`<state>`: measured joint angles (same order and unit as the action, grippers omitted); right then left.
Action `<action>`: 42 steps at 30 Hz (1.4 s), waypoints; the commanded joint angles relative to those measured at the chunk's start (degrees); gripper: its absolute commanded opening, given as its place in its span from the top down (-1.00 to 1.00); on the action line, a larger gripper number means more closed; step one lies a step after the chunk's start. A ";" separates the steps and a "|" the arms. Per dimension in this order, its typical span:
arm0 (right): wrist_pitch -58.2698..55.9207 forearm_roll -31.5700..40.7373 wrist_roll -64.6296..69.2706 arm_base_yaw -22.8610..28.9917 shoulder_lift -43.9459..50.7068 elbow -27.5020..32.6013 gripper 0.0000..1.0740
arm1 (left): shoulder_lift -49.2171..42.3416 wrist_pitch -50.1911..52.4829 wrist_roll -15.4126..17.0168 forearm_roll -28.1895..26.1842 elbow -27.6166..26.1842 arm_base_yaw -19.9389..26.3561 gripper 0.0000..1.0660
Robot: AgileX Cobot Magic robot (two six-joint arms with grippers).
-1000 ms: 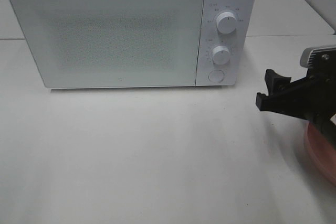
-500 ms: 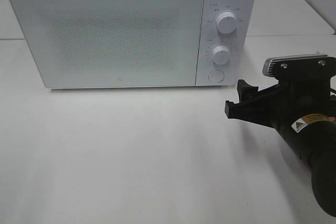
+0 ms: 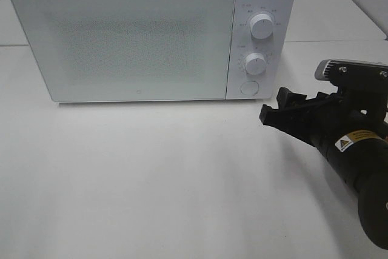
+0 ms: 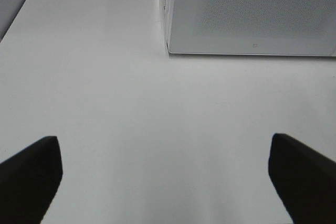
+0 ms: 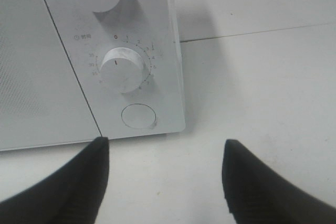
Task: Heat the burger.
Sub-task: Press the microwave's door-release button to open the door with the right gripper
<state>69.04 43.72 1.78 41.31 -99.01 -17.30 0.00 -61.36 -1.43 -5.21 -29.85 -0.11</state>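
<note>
The burger is out of view in every frame. A white microwave (image 3: 121,34) stands at the back of the table with its door shut. Its two dials and round door button (image 3: 248,88) are on the right panel. My right gripper (image 3: 274,106) is open and empty, a short way in front and to the right of that panel. In the right wrist view the lower dial (image 5: 122,69) and the button (image 5: 138,116) lie just ahead of the open gripper (image 5: 165,177). My left gripper (image 4: 165,174) is open and empty over bare table, with the microwave's lower left corner (image 4: 169,51) ahead.
The white tabletop (image 3: 151,174) stretches in front of the microwave. A seam between table slabs runs behind the microwave (image 5: 252,32). The right arm's black body (image 3: 357,168) covers the table's right edge.
My right arm swung left over the pink plate, hiding it, and then stayed about in place while its gripper turned. The gripper now points at the microwave's control panel.
</note>
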 commanded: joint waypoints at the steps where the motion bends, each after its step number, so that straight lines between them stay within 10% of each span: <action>1: 6.07 -0.40 6.36 0.29 0.11 -0.40 0.05 | 0.06 -0.06 0.17 -0.17 0.11 0.17 -0.87; 14: 5.16 -0.40 47.04 0.29 0.11 -0.40 0.98 | 0.06 -0.06 0.17 -0.17 0.11 0.17 -0.87; 21: 2.18 -1.66 71.79 0.23 0.11 -0.40 1.00 | 0.06 -0.06 0.17 -0.17 0.11 0.17 -0.87; 42: -1.15 -3.15 78.84 0.06 -7.85 -7.45 1.00 | 0.06 -0.06 0.17 -0.17 0.11 0.17 -0.87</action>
<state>68.07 41.65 79.81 41.31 -105.25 -22.86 0.00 -61.36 -1.43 -5.21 -29.85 -0.11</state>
